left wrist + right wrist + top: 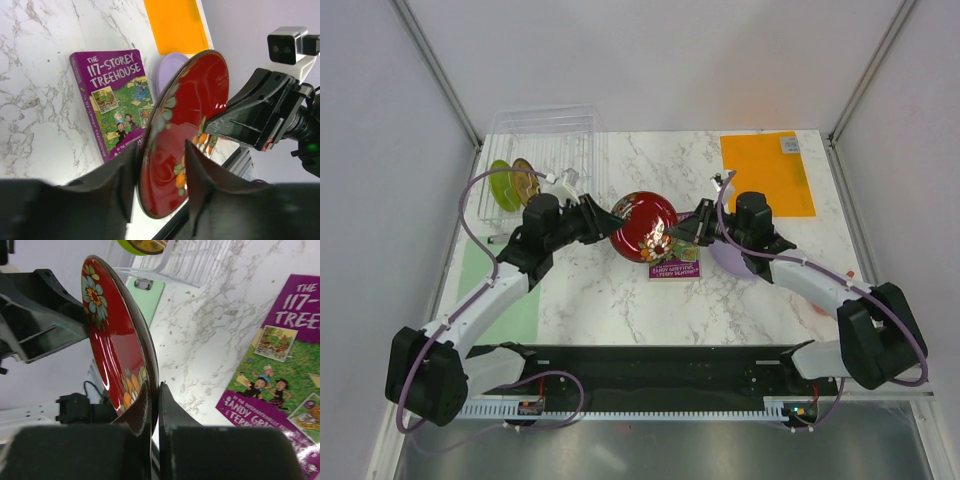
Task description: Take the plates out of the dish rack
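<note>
You're seeing four plates. One dark red patterned round plate (643, 225) is hanging over the purple paperback book (675, 268), with the right gripper clamping its rim and the left gripper (610, 215) letting go of the opposite rim. The lime green plate (500, 185) and yellow patterned plate (525, 180) are standing in the clear plastic ribbed dish rack (545, 125). The large lavender plate (725, 258) is lying on the marble table (620, 300).

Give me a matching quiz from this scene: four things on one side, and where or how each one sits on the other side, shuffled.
Things:
1. dark red plate
2. lime green plate
3. lavender plate
4. book

Places or states:
A. standing in the dish rack
B. printed cover facing up
C. held up in the air
D. lying flat beside the book

Pairs: 1-C, 2-A, 3-D, 4-B
</note>
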`<state>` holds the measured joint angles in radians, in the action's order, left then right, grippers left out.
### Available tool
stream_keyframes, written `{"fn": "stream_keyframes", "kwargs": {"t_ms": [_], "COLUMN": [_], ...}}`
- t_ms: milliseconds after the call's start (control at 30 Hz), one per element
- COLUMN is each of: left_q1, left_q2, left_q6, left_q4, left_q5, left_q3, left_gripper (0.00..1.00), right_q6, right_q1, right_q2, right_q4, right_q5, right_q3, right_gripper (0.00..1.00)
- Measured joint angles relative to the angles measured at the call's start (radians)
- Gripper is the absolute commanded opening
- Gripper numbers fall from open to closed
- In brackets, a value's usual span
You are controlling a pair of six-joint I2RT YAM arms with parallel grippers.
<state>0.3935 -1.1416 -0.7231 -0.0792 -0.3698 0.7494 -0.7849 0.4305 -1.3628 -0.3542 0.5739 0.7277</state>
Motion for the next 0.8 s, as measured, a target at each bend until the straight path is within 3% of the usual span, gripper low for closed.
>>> {"fn": "stream_keyframes", "kwargs": {"t_ms": [100, 133, 333, 467, 600, 800], "left_q1": [0.006, 0.007, 0.008, 0.007, 0.007, 0.007], "left_q2": [0.014, 0.023, 0.061, 0.099, 0.156, 0.239], "left_q6": [-0.003, -0.002, 0.035, 0.072, 0.108, 0.182], "left_q4": [-0.006, -0.006, 0.068, 0.144, 0.185, 0.257], "left_q5": [0.004, 0.007, 0.112, 0.208, 0.288, 0.449], "left_q3": [-0.002, -0.002, 0.005, 0.005, 0.005, 0.005], "left_gripper": [0.85, 0.99, 1.0, 1.0, 1.0, 1.0], "right_q6": [0.052, 0.07, 0.169, 0.22, 0.257, 0.257], "right_q1": [0.011, 0.009, -0.107, -0.273, -0.392, -0.466], "right_q2": [0.044, 0.065, 0.245, 0.332, 0.327, 0.316], "right_q4": [0.067, 0.104, 0.354, 0.51, 0.621, 0.714], "right_q5": [-0.065, -0.096, -0.282, -0.39, -0.455, -0.508], "right_q3": [0.002, 0.002, 0.011, 0.035, 0.042, 0.014], "right_gripper": [0.0, 0.0, 0.0, 0.0, 0.0, 0.0]}}
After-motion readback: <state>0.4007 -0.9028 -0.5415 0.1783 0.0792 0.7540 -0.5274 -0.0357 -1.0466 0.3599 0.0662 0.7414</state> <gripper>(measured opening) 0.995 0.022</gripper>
